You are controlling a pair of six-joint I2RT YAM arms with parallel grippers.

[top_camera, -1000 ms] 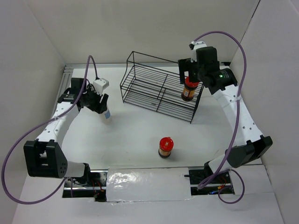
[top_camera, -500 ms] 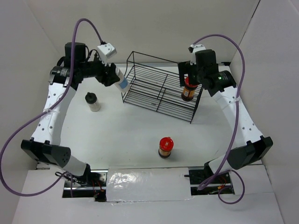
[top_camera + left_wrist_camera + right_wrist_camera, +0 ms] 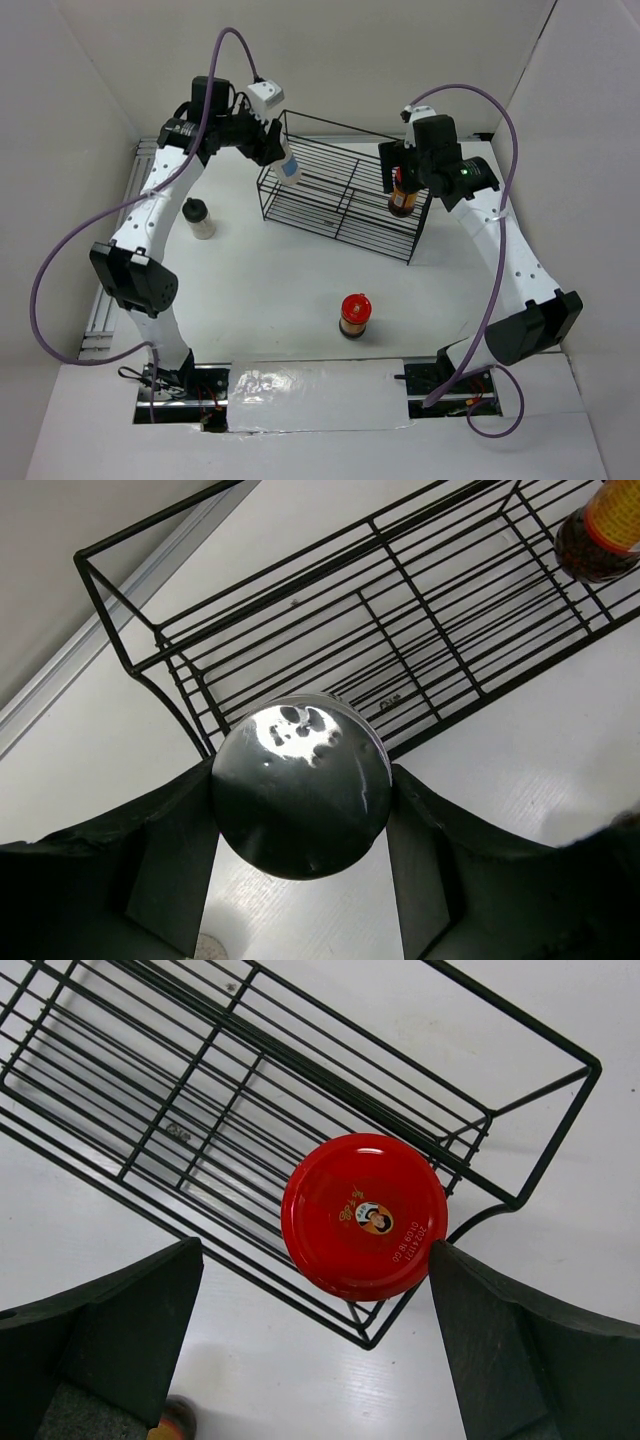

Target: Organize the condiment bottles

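Note that the left gripper [image 3: 277, 152] is raised above the table [image 3: 280, 280] and is clamped firmly on the pale shaker [image 3: 290, 170]. The shaker hangs tilted over the left end of the wire rack [image 3: 340, 205], with its bluish label turned toward the overhead camera. In the left wrist view, the round end of the shaker [image 3: 300, 785] fills the space between the two fingers [image 3: 165, 875], and the left corner of the wire rack [image 3: 420, 610] lies just beyond it. The right gripper [image 3: 400, 168] stands over the right end of the rack with its jaws spread wide, not closed on anything. Directly beneath it, the first brown jar [image 3: 402, 200] stands upright inside the rack, in the right-hand end close to the corner. In the right wrist view, the red lid [image 3: 363, 1215] of this jar lies between the fingers [image 3: 120, 1340]. A clear gap shows on one side, while the other finger appears close to the rim of the lid. The second brown jar [image 3: 355, 315], also red-lidded, stands upright on the table near the front edge, well apart from the rack. The black-capped bottle [image 3: 200, 218] stands upright on the table to the left of the rack, below the left arm.
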